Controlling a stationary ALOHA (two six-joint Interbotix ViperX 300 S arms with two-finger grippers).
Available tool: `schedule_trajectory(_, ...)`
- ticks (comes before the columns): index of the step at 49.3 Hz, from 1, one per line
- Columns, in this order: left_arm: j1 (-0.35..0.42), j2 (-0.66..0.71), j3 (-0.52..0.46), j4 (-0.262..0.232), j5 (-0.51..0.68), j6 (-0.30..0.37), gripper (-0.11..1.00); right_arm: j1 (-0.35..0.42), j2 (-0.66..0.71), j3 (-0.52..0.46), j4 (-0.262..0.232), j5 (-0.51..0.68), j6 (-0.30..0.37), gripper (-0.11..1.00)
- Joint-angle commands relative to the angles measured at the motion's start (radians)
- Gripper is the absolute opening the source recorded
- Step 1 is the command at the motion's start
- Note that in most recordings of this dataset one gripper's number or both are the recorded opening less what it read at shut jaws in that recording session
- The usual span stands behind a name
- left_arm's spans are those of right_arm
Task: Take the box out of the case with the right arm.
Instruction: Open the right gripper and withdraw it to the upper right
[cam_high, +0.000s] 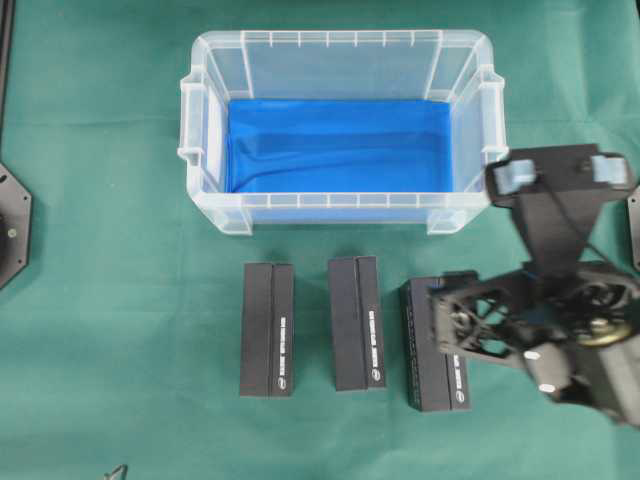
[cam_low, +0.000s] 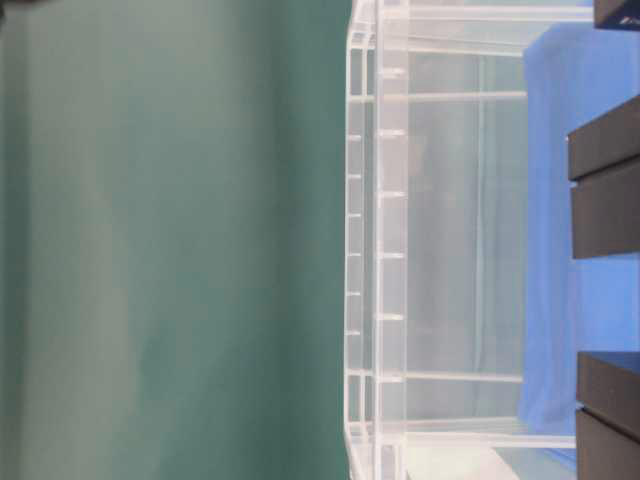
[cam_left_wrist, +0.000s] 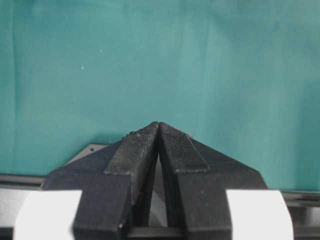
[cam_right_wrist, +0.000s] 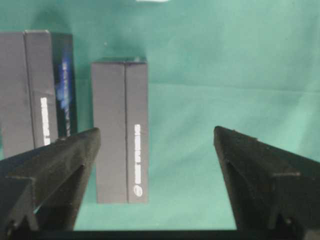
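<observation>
I see the large clear plastic case with blue lining (cam_high: 340, 215) empty; three black rectangular boxes lie on the green desk (cam_high: 120, 300) in front of it. My right tool (cam_right_wrist: 157, 150) is spread wide, holding nothing, above the rightmost box (cam_high: 425, 345). Left tool (cam_left_wrist: 158, 131) is pressed together, idle. Risk, imo: the arm clips that box or the case's right handle on the way off. Boxes carry white spine print w/ a round logo, too blurred to read.

clear case (cam_high: 340, 55), black boxes (cam_high: 267, 330), green cloth (cam_high: 120, 300)
</observation>
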Motion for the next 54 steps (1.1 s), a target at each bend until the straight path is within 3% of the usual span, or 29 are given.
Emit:
schedule_trajectory(1,-0.002,0.003,-0.009,-0.002,-0.003,0.0,0.02,0.017,-0.071,0.04,-0.002,-0.021,0.011,0.9)
schedule_trajectory(22,-0.002,0.002,-0.009,-0.002,-0.003,0.0,0.02,0.106,-0.313,0.288,0.011,-0.025,0.149,0.9)
schedule_trajectory(38,-0.002,0.002,-0.009,-0.002,-0.003,0.0,0.02,0.081,-0.331,0.308,0.012,-0.035,0.143,0.9)
schedule_trajectory(44,-0.003,0.002,-0.009,-0.002,-0.003,0.0,0.02,0.034,-0.344,0.321,0.009,-0.035,0.097,0.9)
schedule_trajectory(54,-0.002,0.002,-0.009,0.0,-0.003,0.0,0.02,-0.124,-0.382,0.345,0.009,-0.064,-0.098,0.9)
